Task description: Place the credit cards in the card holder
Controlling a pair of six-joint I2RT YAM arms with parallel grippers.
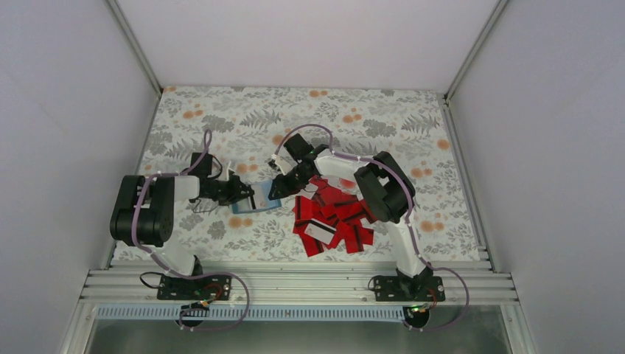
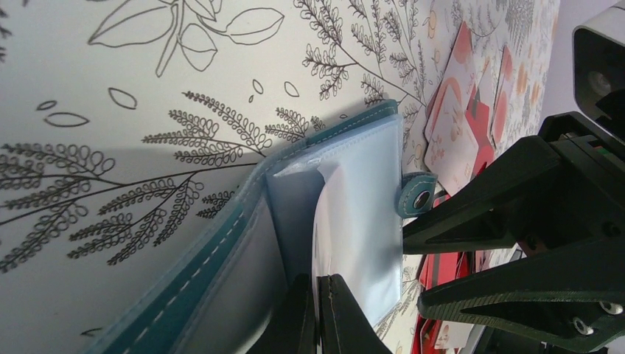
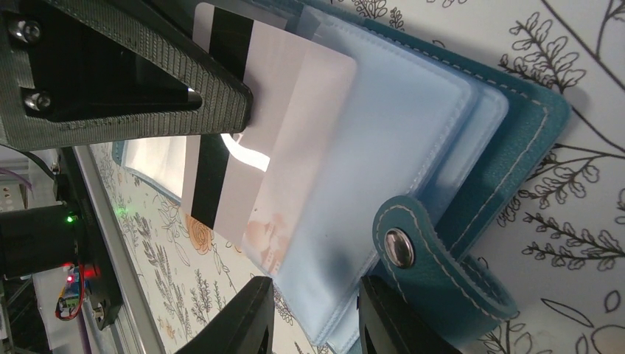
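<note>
The teal card holder lies open on the floral cloth, its clear pockets fanned out. My left gripper is shut on the end of a white credit card with a black stripe. The card's other end sits partly inside a clear pocket. In the left wrist view my left gripper pinches this card beside the holder's cover. My right gripper is open and holds nothing. In the right wrist view it straddles the pocket's edge next to the snap tab.
A pile of red credit cards lies to the right of the holder, under the right arm. A few white-faced cards lie at its far side. White walls and metal rails bound the cloth.
</note>
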